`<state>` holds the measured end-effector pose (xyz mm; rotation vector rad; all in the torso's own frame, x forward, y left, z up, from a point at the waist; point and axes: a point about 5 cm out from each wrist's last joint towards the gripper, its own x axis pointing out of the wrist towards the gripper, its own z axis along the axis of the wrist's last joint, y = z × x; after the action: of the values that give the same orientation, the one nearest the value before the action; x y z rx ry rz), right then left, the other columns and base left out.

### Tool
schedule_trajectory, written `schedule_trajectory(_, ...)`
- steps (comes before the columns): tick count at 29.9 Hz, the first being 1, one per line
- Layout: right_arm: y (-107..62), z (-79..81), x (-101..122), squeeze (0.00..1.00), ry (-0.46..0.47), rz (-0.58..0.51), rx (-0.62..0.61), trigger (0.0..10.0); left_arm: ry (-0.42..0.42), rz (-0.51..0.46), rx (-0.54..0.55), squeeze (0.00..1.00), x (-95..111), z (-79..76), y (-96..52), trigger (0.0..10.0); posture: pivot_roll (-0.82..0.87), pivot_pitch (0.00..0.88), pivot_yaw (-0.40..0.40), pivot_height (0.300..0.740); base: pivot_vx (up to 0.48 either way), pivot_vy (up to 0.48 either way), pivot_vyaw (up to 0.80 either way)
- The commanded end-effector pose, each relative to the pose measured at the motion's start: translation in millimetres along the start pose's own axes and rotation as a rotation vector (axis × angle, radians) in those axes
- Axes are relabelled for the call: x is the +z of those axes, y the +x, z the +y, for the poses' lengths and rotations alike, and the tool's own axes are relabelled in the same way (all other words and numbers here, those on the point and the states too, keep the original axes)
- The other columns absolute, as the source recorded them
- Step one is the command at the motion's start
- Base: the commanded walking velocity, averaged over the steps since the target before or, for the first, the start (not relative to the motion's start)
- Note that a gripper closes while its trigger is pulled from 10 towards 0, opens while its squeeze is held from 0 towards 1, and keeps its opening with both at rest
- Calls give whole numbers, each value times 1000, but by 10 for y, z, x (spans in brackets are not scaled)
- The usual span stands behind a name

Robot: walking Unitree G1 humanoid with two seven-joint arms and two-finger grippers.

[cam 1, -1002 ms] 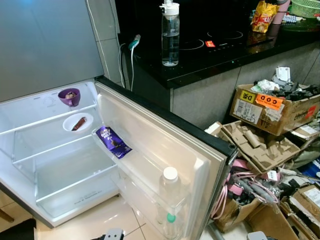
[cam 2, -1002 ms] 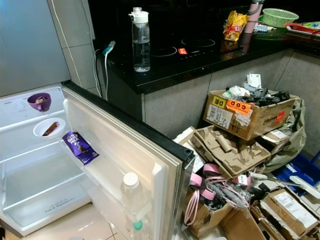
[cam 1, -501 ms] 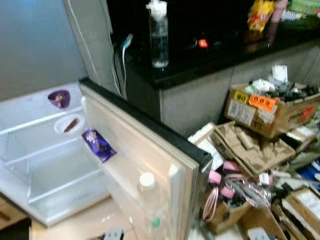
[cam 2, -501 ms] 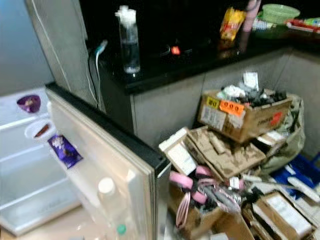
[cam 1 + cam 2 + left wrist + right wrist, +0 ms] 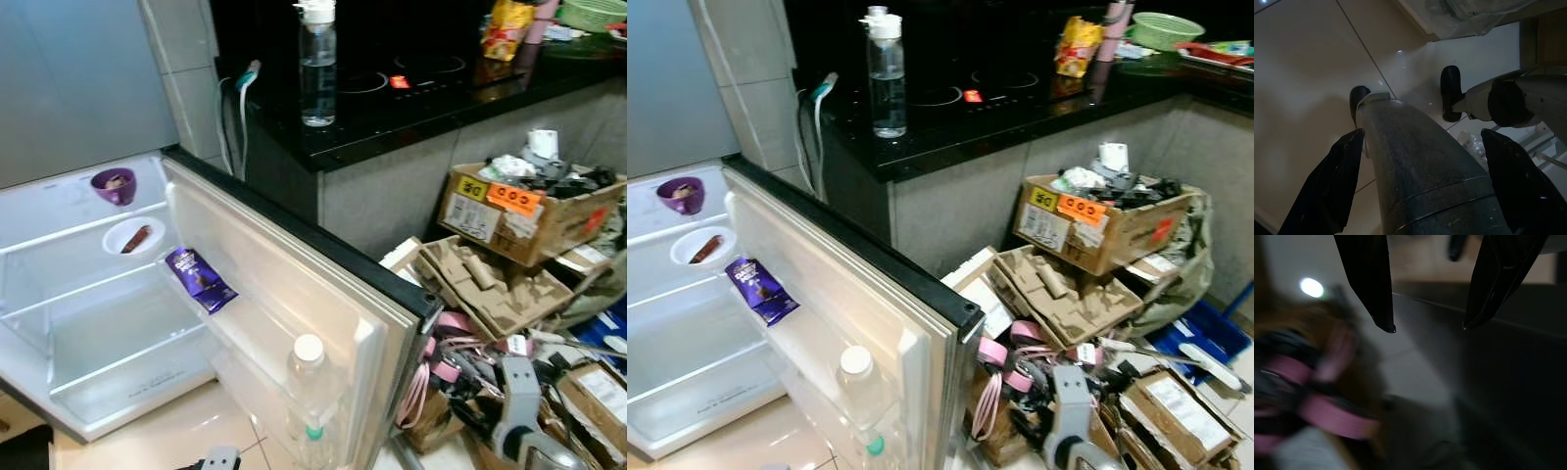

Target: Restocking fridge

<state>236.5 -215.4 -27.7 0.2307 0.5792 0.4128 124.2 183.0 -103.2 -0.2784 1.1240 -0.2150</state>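
Fridge restocking hangs on the open fridge door; the clear plastic water bottle with the white spout cap [image 5: 317,64] stands upright on the black countertop [image 5: 411,108] at the upper middle of the left eye frame. From the tool outward: the right gripper [image 5: 1427,325] has its two black fingers spread apart with nothing between them, over blurred pink cables and dim floor. Its silver arm [image 5: 519,416] shows at the lower right of the left eye frame, in front of the cardboard clutter. The left gripper [image 5: 1420,171] hangs low over the pale floor tiles, fingers wide and empty, the robot's own grey leg between them in that wrist view.

The bottle lies up and to the left of the right arm, well apart from it, its long axis vertical. The open white fridge door [image 5: 294,313] stands between. Judging by how they lie, the right arm seems the closer to the door.

Inside the white fridge [image 5: 88,323], left of the frame, sit a purple cup [image 5: 114,185] and a white dish [image 5: 131,236]. A purple snack packet [image 5: 199,279] leans in the door shelf, and a white-capped clear bottle [image 5: 307,392] stands in the lower door rack.

The right wrist view is motion-blurred, and the fridge's lower left corner is cut off by the frame edge.
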Motion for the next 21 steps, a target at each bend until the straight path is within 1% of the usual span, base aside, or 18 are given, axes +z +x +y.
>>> schedule_trajectory(1, 29, 61, 58, 0, -8, -11, 98, 10000, -9, 25, 9, 0, -76, 12, -12, 10000, -68, 0, -11, 740, 0, 0, 0)
schedule_trajectory(2, 29, 61, 58, 0, -8, -11, 98, 10000, -9, 25, 9, 0, -76, 12, -12, 10000, -68, 0, -11, 740, 0, 0, 0)
schedule_trajectory(5, 75, 196, 107, 0, -51, 2, 268, 10000, -9, 27, 7, 0, -86, 2, -9, 10000, -66, 0, -11, 740, 0, 0, 0)
schedule_trajectory(6, 75, 196, 107, 0, -51, 2, 268, 10000, -9, 27, 7, 0, -86, 2, -9, 10000, -66, 0, -11, 740, 0, 0, 0)
schedule_trajectory(8, 76, 236, 122, 0, -68, 9, 330, 10000, -7, 29, 9, 0, -92, 3, -10, 10000, -67, 0, -10, 740, 0, 0, 0)
schedule_trajectory(9, 76, 236, 122, 0, -68, 9, 330, 10000, -7, 29, 9, 0, -92, 3, -10, 10000, -67, 0, -10, 740, 0, 0, 0)
schedule_trajectory(13, 68, 369, 157, 0, -99, 25, 514, 10000, -2, 32, 18, 0, -99, 19, -17, 10000, -65, 0, -9, 740, 0, 0, 0)
schedule_trajectory(16, 67, 462, 148, 0, -116, 41, 606, 10000, 0, 30, 22, 0, -95, 24, -18, 10000, -65, 0, -9, 740, 0, 0, 0)
schedule_trajectory(18, 78, 467, 134, 0, -115, 50, 596, 10000, 0, 29, 23, 0, -93, 23, -17, 10000, -65, 0, -9, 740, 0, 0, 0)
schedule_trajectory(19, 86, 437, 117, 0, -127, 57, 552, 10000, 1, 29, 23, 0, -92, 21, -16, 10000, -65, 0, -9, 740, 0, 0, 0)
schedule_trajectory(20, 86, 437, 117, 0, -127, 57, 552, 10000, 1, 29, 23, 0, -92, 21, -16, 10000, -65, 0, -9, 740, 0, 0, 0)
schedule_trajectory(21, 88, 419, 108, 0, -137, 60, 526, 10000, 1, 29, 24, 0, -92, 20, -15, 10000, -65, 0, -9, 740, 0, 0, 0)
